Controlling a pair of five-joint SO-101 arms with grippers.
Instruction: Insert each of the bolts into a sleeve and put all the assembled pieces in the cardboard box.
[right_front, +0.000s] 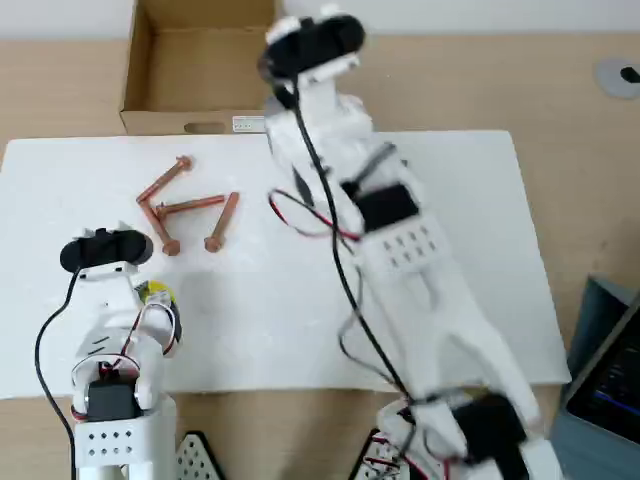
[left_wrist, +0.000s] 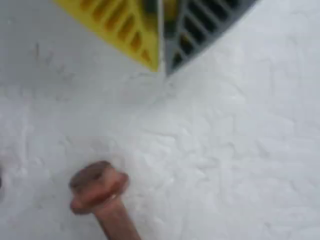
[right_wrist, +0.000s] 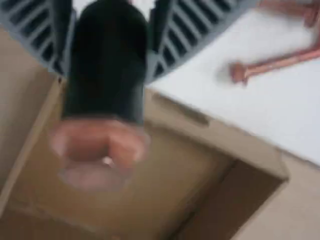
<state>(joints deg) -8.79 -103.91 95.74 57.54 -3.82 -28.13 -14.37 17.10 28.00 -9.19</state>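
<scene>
The right gripper (right_wrist: 107, 47) hangs over the open cardboard box (right_wrist: 215, 137), its grey ribbed jaws clamped on either side of a black sleeve (right_wrist: 105, 65). The sleeve sits upright between the jaws and sticks out well past their tips. A copper bolt head (right_wrist: 97, 150) shows at the sleeve's free end, facing the box floor; it is blurred, so how deep the shaft sits in the sleeve cannot be told. In the high view the right arm (right_front: 400, 250) stretches across the white mat (right_front: 480, 220) to the near right corner of the cardboard box (right_front: 180, 122). Four loose bolts (right_front: 190, 204) lie in a small cluster on the mat just in front of the box, some of them touching or crossing at their ends. Two of them appear in the right wrist view on the mat beyond the box's rim, the nearer one (right_wrist: 270, 65) lying well apart from the jaws. The left gripper (left_wrist: 161, 60) is poised over the mat, its yellow and grey jaws brought together at their tips with nothing between them. One loose bolt (left_wrist: 97, 186) lies on the mat near those tips but apart from them, its flanged head turned toward the jaws. The left arm (right_front: 110, 330) stands at the mat's near left edge, close to the cluster.
</scene>
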